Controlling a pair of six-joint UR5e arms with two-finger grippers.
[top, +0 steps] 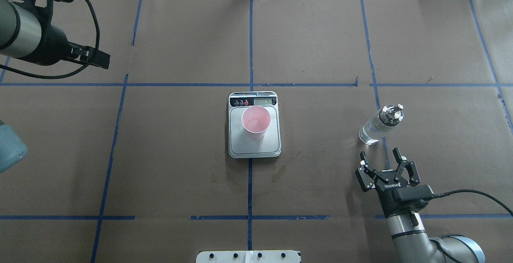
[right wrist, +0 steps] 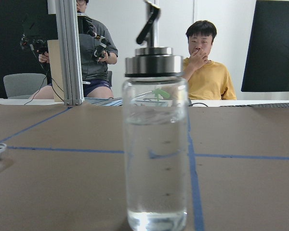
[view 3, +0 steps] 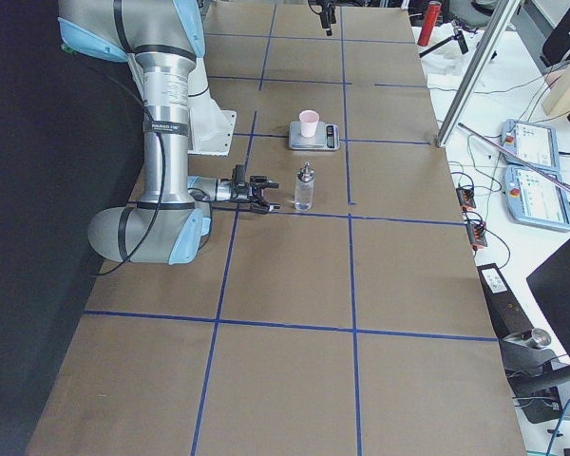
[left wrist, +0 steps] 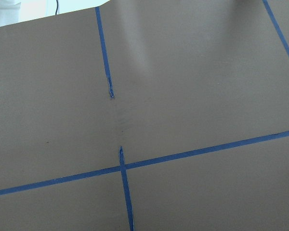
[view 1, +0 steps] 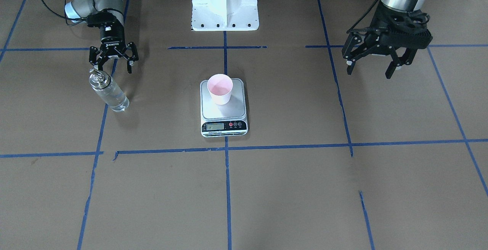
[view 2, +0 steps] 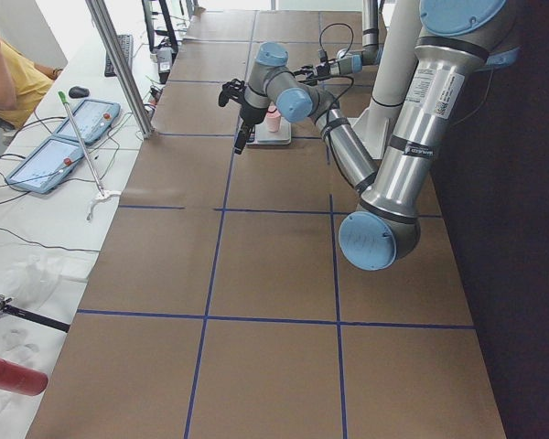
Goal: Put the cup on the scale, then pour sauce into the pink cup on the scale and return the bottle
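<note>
The pink cup (top: 255, 122) stands upright on the silver platform of the scale (top: 254, 148) at the table's middle; both also show in the front view, the cup (view 1: 220, 88) on the scale (view 1: 223, 109). The glass bottle (top: 378, 126) with its metal pourer stands upright on the table, free, with clear sauce (right wrist: 156, 168) inside. My right gripper (top: 380, 153) is open and empty, just behind the bottle, its jaws pointing at it. My left gripper (view 1: 369, 72) is open and empty, raised far from the scale.
The robot's white base plate (view 1: 225, 10) sits behind the scale. Blue tape lines (view 1: 227, 189) cross the brown paper. A dark stain (top: 280, 172) lies near the scale. Two people (right wrist: 205, 67) sit beyond the table's far edge.
</note>
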